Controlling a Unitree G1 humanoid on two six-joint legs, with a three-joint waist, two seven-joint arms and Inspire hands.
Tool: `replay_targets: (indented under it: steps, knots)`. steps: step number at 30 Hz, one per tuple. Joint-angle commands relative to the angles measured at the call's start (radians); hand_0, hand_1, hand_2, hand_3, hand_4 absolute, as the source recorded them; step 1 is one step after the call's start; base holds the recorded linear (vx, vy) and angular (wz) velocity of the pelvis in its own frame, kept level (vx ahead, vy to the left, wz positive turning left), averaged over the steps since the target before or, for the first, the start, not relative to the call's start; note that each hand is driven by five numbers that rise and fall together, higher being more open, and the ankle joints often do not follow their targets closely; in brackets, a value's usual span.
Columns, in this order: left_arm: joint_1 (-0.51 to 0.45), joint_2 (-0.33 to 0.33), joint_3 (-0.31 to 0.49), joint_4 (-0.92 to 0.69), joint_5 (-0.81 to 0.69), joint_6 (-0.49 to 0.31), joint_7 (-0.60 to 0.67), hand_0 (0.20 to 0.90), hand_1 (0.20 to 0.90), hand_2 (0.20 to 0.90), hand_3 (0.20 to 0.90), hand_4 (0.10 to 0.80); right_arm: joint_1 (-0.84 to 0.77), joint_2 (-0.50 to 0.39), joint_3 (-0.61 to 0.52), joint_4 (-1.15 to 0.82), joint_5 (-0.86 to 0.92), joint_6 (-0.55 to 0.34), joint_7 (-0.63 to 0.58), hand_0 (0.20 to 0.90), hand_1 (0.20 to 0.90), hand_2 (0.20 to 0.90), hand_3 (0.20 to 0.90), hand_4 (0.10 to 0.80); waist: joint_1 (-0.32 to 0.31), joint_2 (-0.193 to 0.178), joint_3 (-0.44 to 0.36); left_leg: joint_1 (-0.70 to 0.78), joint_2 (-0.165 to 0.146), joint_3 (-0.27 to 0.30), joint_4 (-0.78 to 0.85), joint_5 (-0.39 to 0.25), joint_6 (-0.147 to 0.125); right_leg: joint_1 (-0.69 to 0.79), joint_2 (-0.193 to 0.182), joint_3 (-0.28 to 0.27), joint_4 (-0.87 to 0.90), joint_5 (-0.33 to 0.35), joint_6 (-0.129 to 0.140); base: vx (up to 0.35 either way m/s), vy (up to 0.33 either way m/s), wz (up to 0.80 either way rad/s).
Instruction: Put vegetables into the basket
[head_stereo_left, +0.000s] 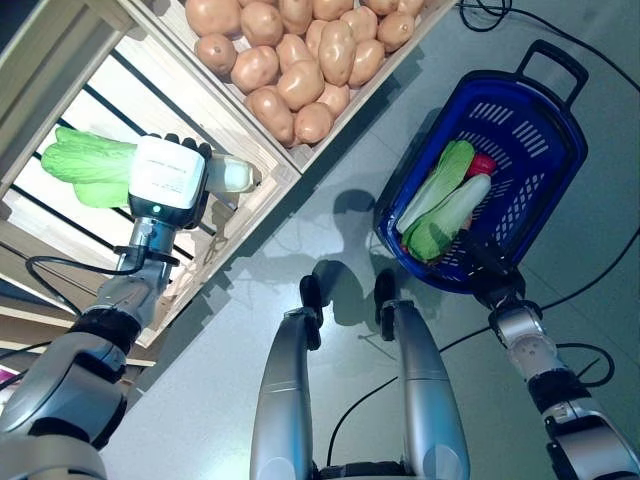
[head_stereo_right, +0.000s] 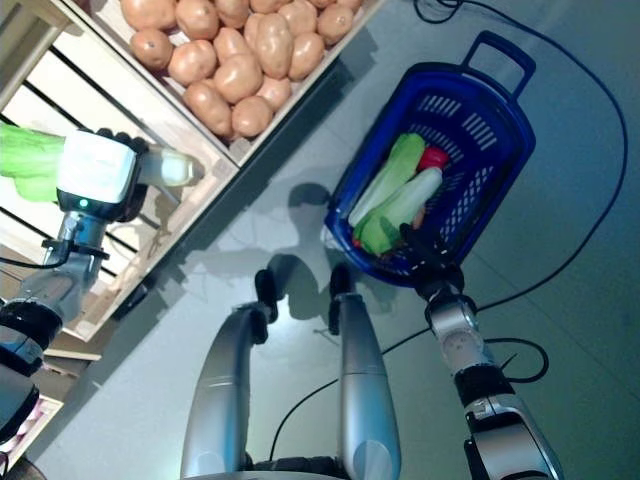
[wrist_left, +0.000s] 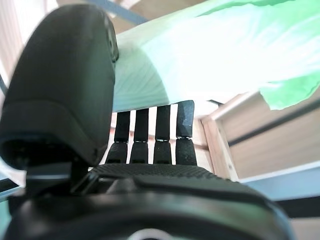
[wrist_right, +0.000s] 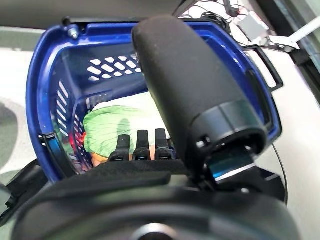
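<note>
My left hand is shut on a leafy green cabbage with a pale stalk and holds it over the wooden stand. In the left wrist view the cabbage lies between the thumb and the fingers. The blue basket stands on the floor at the right. It holds two green and white leafy cabbages and a red vegetable. My right hand is open at the basket's near rim. The right wrist view looks into the basket at a green leaf.
A crate of potatoes sits at the stand's top edge, between my left hand and the basket. Grey floor lies between the stand and the basket.
</note>
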Motion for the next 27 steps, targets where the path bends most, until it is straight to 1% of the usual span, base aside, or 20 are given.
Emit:
replay_targets:
  steps: [1,3,4,6,8,11,12,13,14,16,18,19,20,22,23,26,27]
  knots:
    - [-0.017,0.122,0.131,-0.095,-0.008,-0.017,0.169,0.3,0.3,0.3,0.3,0.4,0.017,-0.021,-0.067,-0.125,-0.037,-0.072,0.069,0.9,0.9,0.9,0.9,0.8,0.007,0.007,-0.003,0.147,-0.047,0.031,-0.125,-0.012,-0.028,0.136,0.011,-0.007,-0.138,0.087,0.046,-0.01,-0.039,-0.01]
    - [-0.016,0.125,0.138,-0.108,0.001,-0.053,0.197,0.3,0.3,0.3,0.3,0.4,0.012,-0.018,-0.067,-0.118,-0.036,-0.071,0.076,0.9,0.9,0.9,0.9,0.8,0.013,0.005,-0.003,0.182,-0.05,0.023,-0.15,-0.001,-0.029,0.173,0.009,-0.016,-0.163,0.092,0.047,-0.001,-0.039,-0.01]
    - [-0.015,0.126,0.139,-0.112,0.0,-0.056,0.198,0.3,0.3,0.3,0.3,0.4,0.012,-0.017,-0.067,-0.117,-0.038,-0.071,0.076,0.9,0.9,0.9,0.9,0.8,0.013,0.004,-0.003,0.191,-0.052,0.021,-0.156,0.001,-0.03,0.183,0.009,-0.017,-0.17,0.093,0.047,0.0,0.0,0.0]
    - [-0.005,0.135,0.153,-0.135,-0.023,-0.092,0.249,0.3,0.3,0.3,0.3,0.4,0.01,-0.01,-0.069,-0.109,-0.052,-0.062,0.076,0.9,0.9,0.9,0.9,0.8,0.021,0.0,-0.003,0.254,-0.058,0.009,-0.197,0.014,-0.035,0.251,0.005,-0.027,-0.219,0.099,0.048,0.01,-0.034,0.07]
    - [-0.002,0.136,0.162,-0.15,-0.035,-0.105,0.27,0.3,0.3,0.3,0.3,0.4,0.011,-0.007,-0.068,-0.1,-0.058,-0.065,0.08,0.9,0.9,0.9,0.9,0.8,0.027,-0.003,-0.003,0.288,-0.061,0.001,-0.22,0.021,-0.037,0.287,-0.001,-0.035,-0.246,0.103,0.048,-0.002,-0.036,0.09]
    - [0.009,0.126,0.185,-0.194,-0.067,-0.143,0.309,0.3,0.3,0.3,0.3,0.4,0.016,0.004,-0.072,-0.089,-0.079,-0.08,0.076,0.9,0.9,0.9,0.9,0.8,0.043,-0.012,-0.023,0.348,-0.069,-0.019,-0.276,0.038,-0.041,0.359,-0.015,-0.057,-0.311,0.112,0.049,-0.004,-0.052,0.06]
    - [0.02,0.118,0.2,-0.212,-0.066,-0.166,0.32,0.3,0.3,0.3,0.3,0.4,0.023,0.01,-0.075,-0.091,-0.092,-0.083,0.069,0.9,0.9,0.9,0.9,0.8,0.049,-0.016,-0.039,0.367,-0.073,-0.027,-0.305,0.052,-0.042,0.385,-0.019,-0.066,-0.346,0.123,0.049,0.0,-0.055,0.12]
    - [0.035,0.105,0.213,-0.216,-0.077,-0.196,0.332,0.3,0.3,0.3,0.3,0.4,0.029,0.015,-0.075,-0.089,-0.111,-0.087,0.064,0.9,0.9,0.9,0.9,0.8,0.054,-0.018,-0.047,0.387,-0.075,-0.033,-0.324,0.052,-0.045,0.407,-0.022,-0.072,-0.363,0.121,0.052,-0.004,-0.041,0.13]
    - [0.04,0.102,0.217,-0.222,-0.079,-0.203,0.331,0.3,0.3,0.3,0.3,0.4,0.031,0.017,-0.077,-0.089,-0.116,-0.089,0.061,0.9,0.9,0.9,0.9,0.8,0.056,-0.019,-0.054,0.391,-0.075,-0.034,-0.337,0.061,-0.045,0.413,-0.024,-0.075,-0.377,0.128,0.052,0.012,-0.039,0.15]
    - [0.087,0.071,0.247,-0.276,-0.143,-0.284,0.315,0.3,0.3,0.3,0.3,0.4,0.058,0.034,-0.08,-0.098,-0.168,-0.104,0.051,0.9,0.9,0.9,0.9,0.8,0.069,-0.025,-0.085,0.441,-0.079,-0.05,-0.4,0.077,-0.049,0.472,-0.03,-0.09,-0.438,0.137,0.057,0.027,-0.055,0.09]
    - [0.123,0.046,0.271,-0.313,-0.153,-0.311,0.298,0.3,0.3,0.3,0.3,0.4,0.076,0.04,-0.084,-0.114,-0.212,-0.113,0.043,0.9,0.9,0.9,0.9,0.8,0.075,-0.029,-0.101,0.467,-0.077,-0.059,-0.435,0.085,-0.05,0.504,-0.031,-0.097,-0.474,0.143,0.059,0.045,-0.057,0.07]
    - [0.17,0.014,0.302,-0.356,-0.186,-0.338,0.284,0.3,0.3,0.3,0.3,0.4,0.101,0.051,-0.087,-0.137,-0.246,-0.121,0.037,0.9,0.9,0.9,0.9,0.8,0.081,-0.032,-0.121,0.497,-0.073,-0.068,-0.473,0.094,-0.054,0.54,-0.031,-0.102,-0.514,0.15,0.061,0.041,-0.043,0.07]
    - [0.179,0.011,0.308,-0.363,-0.188,-0.339,0.281,0.3,0.3,0.3,0.3,0.4,0.106,0.052,-0.087,-0.141,-0.248,-0.121,0.034,0.9,0.9,0.9,0.9,0.8,0.08,-0.031,-0.122,0.503,-0.073,-0.069,-0.48,0.096,-0.054,0.547,-0.03,-0.103,-0.52,0.152,0.061,0.063,-0.06,0.06]
    - [0.267,-0.059,0.369,-0.443,-0.227,-0.39,0.245,0.3,0.3,0.3,0.3,0.4,0.153,0.074,-0.097,-0.184,-0.277,-0.132,0.035,0.9,0.9,0.9,0.9,0.8,0.089,-0.035,-0.152,0.562,-0.066,-0.081,-0.55,0.108,-0.059,0.616,-0.026,-0.113,-0.59,0.162,0.064,0.079,-0.051,0.03]
    - [0.284,-0.074,0.38,-0.462,-0.227,-0.394,0.237,0.3,0.3,0.3,0.3,0.4,0.162,0.079,-0.098,-0.193,-0.282,-0.136,0.036,0.9,0.9,0.9,0.9,0.8,0.09,-0.036,-0.158,0.573,-0.065,-0.084,-0.564,0.111,-0.059,0.629,-0.025,-0.114,-0.603,0.165,0.065,0.088,-0.04,0.09]
    - [0.381,-0.15,0.449,-0.602,-0.295,-0.457,0.143,0.3,0.3,0.3,0.3,0.4,0.222,0.111,-0.105,-0.262,-0.328,-0.157,0.038,0.9,0.9,0.9,0.9,0.8,0.095,-0.04,-0.189,0.639,-0.057,-0.094,-0.639,0.124,-0.059,0.699,-0.019,-0.116,-0.676,0.184,0.074,0.103,-0.042,0.07]
    - [0.41,-0.172,0.47,-0.639,-0.335,-0.49,0.108,0.3,0.3,0.3,0.3,0.4,0.242,0.12,-0.105,-0.285,-0.352,-0.161,0.033,0.9,0.9,0.9,0.9,0.8,0.096,-0.041,-0.201,0.658,-0.054,-0.094,-0.661,0.128,-0.059,0.72,-0.019,-0.117,-0.698,0.19,0.076,0.118,-0.031,-0.03]
